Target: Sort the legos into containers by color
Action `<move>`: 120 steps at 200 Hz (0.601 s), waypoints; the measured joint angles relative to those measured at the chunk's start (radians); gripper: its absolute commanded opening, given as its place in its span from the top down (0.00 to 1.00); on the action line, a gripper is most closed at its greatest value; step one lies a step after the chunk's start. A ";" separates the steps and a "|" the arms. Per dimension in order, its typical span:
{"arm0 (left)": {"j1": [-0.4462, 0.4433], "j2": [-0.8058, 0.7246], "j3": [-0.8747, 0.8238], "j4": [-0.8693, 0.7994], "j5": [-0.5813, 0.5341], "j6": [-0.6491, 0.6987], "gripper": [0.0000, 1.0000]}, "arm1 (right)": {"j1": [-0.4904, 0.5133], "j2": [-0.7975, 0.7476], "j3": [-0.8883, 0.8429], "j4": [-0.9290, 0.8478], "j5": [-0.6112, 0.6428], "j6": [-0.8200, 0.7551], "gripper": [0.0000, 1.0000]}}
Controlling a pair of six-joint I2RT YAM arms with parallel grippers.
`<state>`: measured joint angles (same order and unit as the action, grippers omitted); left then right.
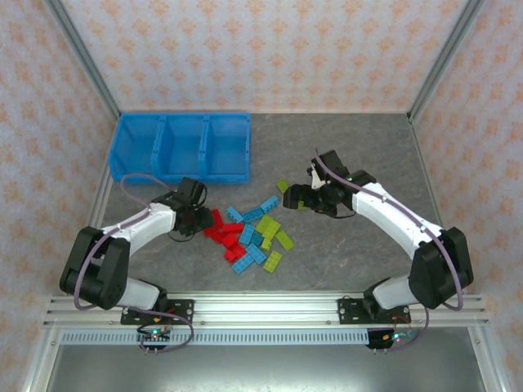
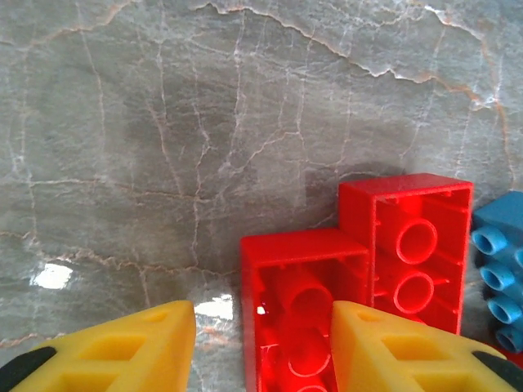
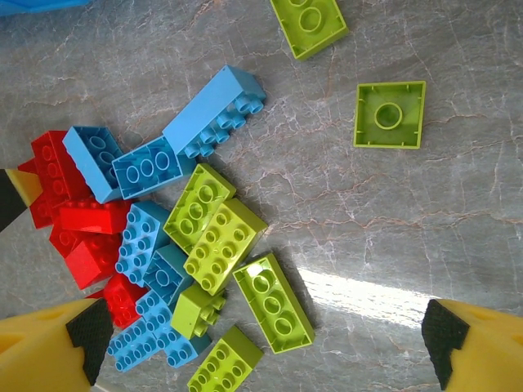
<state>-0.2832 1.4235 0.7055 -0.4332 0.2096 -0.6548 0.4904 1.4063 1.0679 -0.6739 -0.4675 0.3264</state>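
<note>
Containers (image 1: pixel 184 170) are sitting at the far left of the table (image 1: pixel 351 147), three bright blue bins joined in one row; bare stone is lying between them and the left gripper (image 2: pixel 260 318), so a carry toward them is looking unobstructed, and this arm is the nearer one to them. That gripper is hanging low at the left edge of the legos (image 1: pixel 249 233), its yellow fingers (image 2: pixel 122 351) standing partly spread and straddling a red brick (image 2: pixel 290 286); the brick is lying hollow side up with its long axis running straight away from the wrist camera, so the jaws are facing its short width. The left finger is standing just apart from the brick, a strip of table showing between; the right finger is overlapping the brick's right wall, and whether it is touching I cannot tell; no pinch is showing yet. A second red brick (image 2: pixel 417 245), also upturned, is touching the first along its right side, and a light blue brick (image 2: pixel 498 269) is lying just beyond; a straight lift is probably suiting better than a sideways drag. Further right, the right gripper (image 3: pixel 261 351) is hovering over the pile's right side, jaws spread wide and holding nothing; lime bricks (image 3: pixel 214 237) are lying nearest it, and a lime square brick (image 3: pixel 390 114) is sitting alone on open table, well apart from the heap.
</note>
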 measured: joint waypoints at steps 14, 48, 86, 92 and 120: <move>-0.005 0.006 0.000 0.015 0.001 0.000 0.50 | 0.000 0.000 0.000 0.000 0.000 0.000 0.01; -0.011 0.032 -0.005 0.055 -0.002 0.000 0.51 | 0.000 0.010 0.000 0.000 0.000 0.003 0.01; -0.011 0.056 -0.008 0.071 -0.022 -0.005 0.64 | 0.000 0.011 -0.001 0.000 0.000 0.006 0.01; -0.011 0.056 -0.008 0.071 -0.025 -0.005 0.68 | 0.000 0.011 -0.001 0.000 0.000 0.006 0.01; -0.011 0.046 -0.007 0.074 -0.033 -0.013 0.87 | 0.000 0.011 -0.002 0.000 0.005 0.010 0.01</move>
<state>-0.2947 1.4696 0.6983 -0.3592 0.1764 -0.6682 0.4904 1.4170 1.0657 -0.6739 -0.4622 0.3367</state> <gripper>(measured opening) 0.187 0.992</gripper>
